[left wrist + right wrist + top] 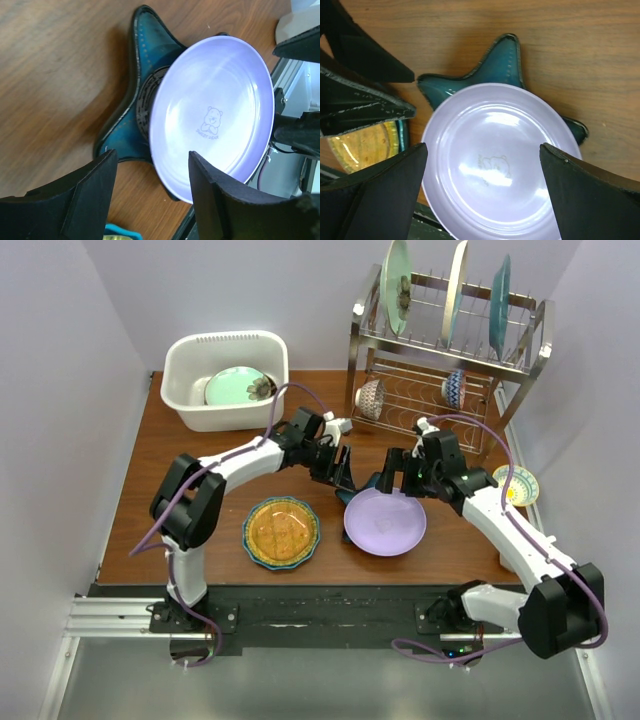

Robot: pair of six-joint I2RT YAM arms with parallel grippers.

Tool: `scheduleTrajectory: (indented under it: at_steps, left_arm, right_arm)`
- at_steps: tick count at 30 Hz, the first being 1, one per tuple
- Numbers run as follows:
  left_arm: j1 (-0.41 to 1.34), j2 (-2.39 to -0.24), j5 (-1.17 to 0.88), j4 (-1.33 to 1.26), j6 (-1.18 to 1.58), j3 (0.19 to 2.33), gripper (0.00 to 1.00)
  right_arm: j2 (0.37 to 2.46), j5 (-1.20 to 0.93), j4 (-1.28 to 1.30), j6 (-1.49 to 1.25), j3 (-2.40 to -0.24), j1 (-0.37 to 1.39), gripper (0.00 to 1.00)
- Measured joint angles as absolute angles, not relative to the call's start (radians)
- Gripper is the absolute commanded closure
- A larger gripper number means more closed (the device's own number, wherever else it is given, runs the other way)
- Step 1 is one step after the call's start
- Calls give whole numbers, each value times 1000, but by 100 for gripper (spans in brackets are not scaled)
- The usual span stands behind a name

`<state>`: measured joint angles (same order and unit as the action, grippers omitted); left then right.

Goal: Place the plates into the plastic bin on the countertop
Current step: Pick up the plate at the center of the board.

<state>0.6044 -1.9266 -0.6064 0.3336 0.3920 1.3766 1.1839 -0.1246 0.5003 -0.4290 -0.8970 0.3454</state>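
The white plastic bin stands at the back left of the worktop and holds one pale green plate with a dark mark at its edge, lying tilted against the bin's floor. At the back right, the wire rack carries three upright plates in its top tier and two small patterned bowls below. In the middle of the worktop the lavender plate, with a bear drawn at its centre, rests on the blue star-shaped plate, covering all but its points. The amber plate lies flat just to its left, apart from it. The left claw hangs over the lavender plate's back left rim, its jaws apart and gripping nothing. The right claw faces it from the other side, spread wide above the same plate and empty.
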Motion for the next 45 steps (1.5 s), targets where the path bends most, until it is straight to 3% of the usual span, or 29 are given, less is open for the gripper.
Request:
scheduleTrajectory:
  at_steps: [20, 25, 28, 29, 31, 45]
  left_arm:
    - [673, -2041, -610, 283, 408, 1402, 45]
    - [684, -2061, -603, 281, 406, 1412, 64]
    - [687, -2075, -602, 286, 400, 1418, 80]
    - [687, -2078, -602, 287, 402, 1419, 92]
    - [688, -2085, -611, 290, 402, 1423, 100]
    - [693, -2085, -566, 331, 395, 1454, 100]
  right_arm:
    - [1020, 70, 567, -496, -752, 307, 4]
    - [1008, 71, 560, -512, -729, 307, 4]
    - [994, 68, 557, -523, -706, 307, 4]
    - [992, 68, 557, -525, -702, 307, 4]
    - [991, 64, 553, -530, -701, 307, 4]
    - [983, 50, 528, -532, -701, 307, 1]
